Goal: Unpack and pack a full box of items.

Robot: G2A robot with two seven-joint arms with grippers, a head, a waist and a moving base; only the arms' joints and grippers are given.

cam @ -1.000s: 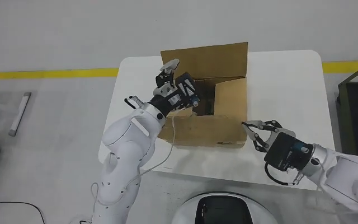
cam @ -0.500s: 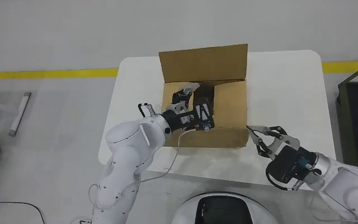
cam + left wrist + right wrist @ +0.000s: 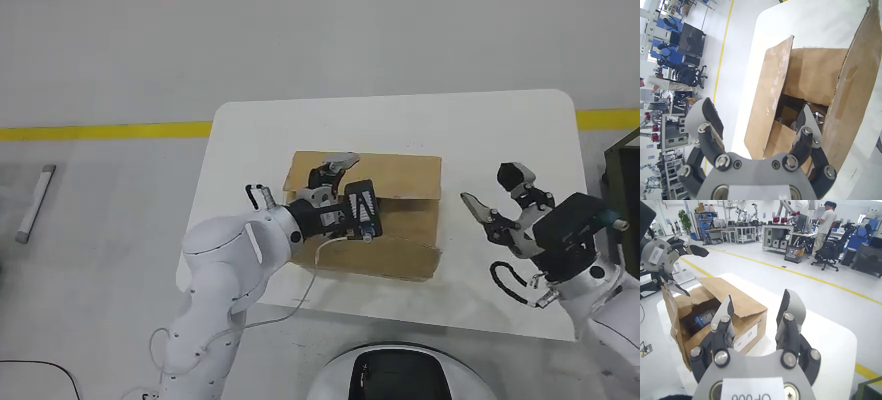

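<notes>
A brown cardboard box (image 3: 400, 200) lies in the middle of the white table (image 3: 480, 130), its flaps folded most of the way over the top. A gap between the flaps (image 3: 789, 109) shows a dark inside with items, one of them blue (image 3: 704, 318). My left gripper (image 3: 332, 178) hangs open over the box's left part, one finger (image 3: 806, 117) at the gap and the other (image 3: 711, 113) out past the box's side. My right gripper (image 3: 497, 195) stands open and holds nothing, to the right of the box and apart from it. In the right wrist view the left gripper (image 3: 677, 272) hovers at the box's far flap.
A dark bin (image 3: 625, 190) stands off the table's right edge. A yellow line (image 3: 100, 130) runs along the floor behind the table, and a grey bar (image 3: 35, 200) lies on the floor at the left. Bare table surrounds the box on all sides.
The upright back flap has come down over the box. My left gripper moved from the box's left edge to above its top. My right gripper drew back from the front right corner.
</notes>
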